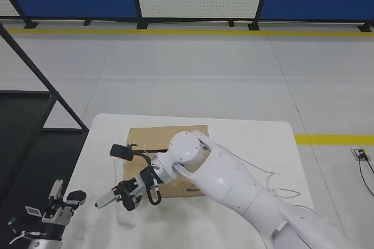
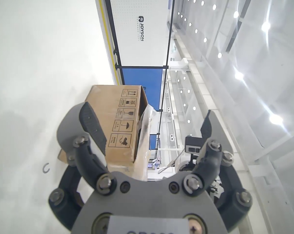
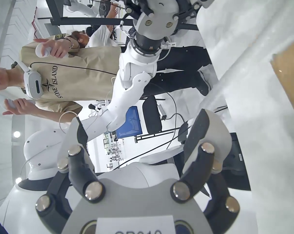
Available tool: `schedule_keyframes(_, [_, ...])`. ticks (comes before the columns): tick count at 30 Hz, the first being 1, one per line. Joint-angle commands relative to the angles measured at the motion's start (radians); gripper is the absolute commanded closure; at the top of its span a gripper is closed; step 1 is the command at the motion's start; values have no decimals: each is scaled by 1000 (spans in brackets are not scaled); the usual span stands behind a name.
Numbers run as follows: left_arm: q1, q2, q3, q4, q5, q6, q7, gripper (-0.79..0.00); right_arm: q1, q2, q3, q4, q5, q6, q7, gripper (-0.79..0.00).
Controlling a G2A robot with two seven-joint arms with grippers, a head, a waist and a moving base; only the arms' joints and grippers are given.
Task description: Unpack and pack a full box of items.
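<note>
Sitting near the middle of the table (image 1: 255, 149), the box (image 1: 153, 138) is resting flat on the white top, and the right arm is crossing above the half of it nearer the robot. Clear plastic (image 2: 144, 125) is poking out past the box's upper edge, as the left wrist view is showing. What is lying inside the box cannot be told. One side of the box is carrying a column of printed handling symbols, and that side is facing the left gripper (image 1: 67, 192).

The right gripper (image 1: 115, 198) is hanging over the table just off the box's near left corner, and it is pointing away from the box toward the table's left edge. Its fingers (image 3: 200, 132) are standing apart and are gripping nothing. In the right wrist view a brown corner of the box is showing to one side, apart from those fingers.

The left gripper is hovering at the table's left edge, well apart from the box and looking toward it. Its fingers are spread wide, with nothing held between them. Both grippers are keeping clear of the box, touching neither it nor the plastic.
</note>
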Motion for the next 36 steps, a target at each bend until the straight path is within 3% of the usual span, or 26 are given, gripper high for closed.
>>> schedule_keyframes(1, [6,-2,9,-2,9,-9,1,-785,10,-23,-2,36,38,-30,29,-785])
schedule_keyframes(8, [44,-4,-4,-41,46,-56,-9,-785,60,-69,27,185,89,-160,66,-785])
schedule_keyframes(14, [85,3,29,-103,184,-66,-152,-785,77,-53,87,281,92,-245,78,-785])
schedule_keyframes(17, [80,3,49,-108,184,-30,-159,-785,75,-36,114,304,77,-281,76,-785])
schedule_keyframes(26, [-93,-7,162,37,69,162,-85,-785,47,37,216,301,51,-344,68,-785])
schedule_keyframes(36, [-237,-9,201,139,-46,286,-126,-785,-44,128,324,121,-33,-313,41,-785])
